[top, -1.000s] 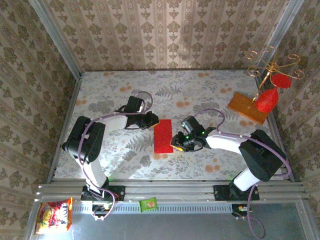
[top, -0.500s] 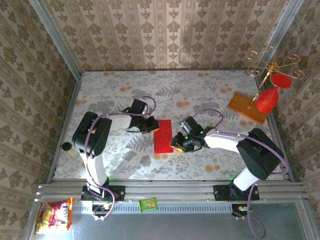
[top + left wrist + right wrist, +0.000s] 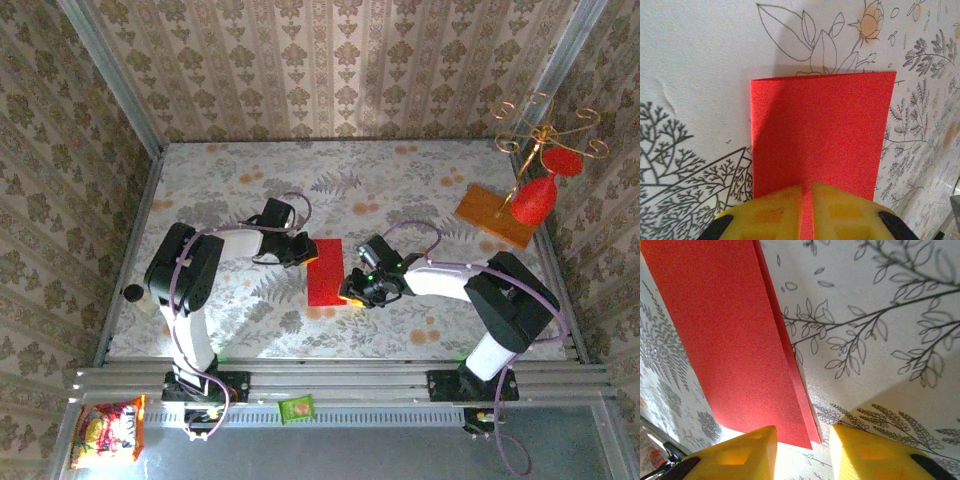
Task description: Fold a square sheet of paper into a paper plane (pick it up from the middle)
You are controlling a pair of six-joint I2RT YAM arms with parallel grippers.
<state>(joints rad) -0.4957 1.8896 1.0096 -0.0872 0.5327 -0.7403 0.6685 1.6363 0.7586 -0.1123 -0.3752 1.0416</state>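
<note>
**Narrow gap on the left, wider gap on the right**

The square sheet of paper (image 3: 324, 272) is lying in the middle of the floral tabletop (image 3: 400, 190), folded over into a long, narrow red rectangle, and both arms are reaching in at it from opposite sides. The left claw (image 3: 298, 250) is sitting at the sheet's far-left corner. Up close from the left wrist, that claw (image 3: 807, 200) is not gripping the paper (image 3: 820, 130): its yellow pads (image 3: 775, 210) are standing slightly apart with just a thin red sliver showing between them, and the rest of the sheet is stretching away flat over the printed leaves.

Over on the other side, the right claw (image 3: 352, 290) is hovering at the near-right corner. From the right wrist, the claw (image 3: 802, 450) is standing released, its yellow fingers (image 3: 752, 450) spread apart with the paper's corner (image 3: 725, 340) pointing into the gap between them, not touching either finger. Two layers are showing along that long edge, one peeking out slightly past the other.

Well away at the far right, an orange-brown wooden board (image 3: 495, 215) is resting on the tabletop, with a red goblet-shaped ornament (image 3: 530, 200) hanging from a gold wire stand (image 3: 545, 130) beside it.
</note>
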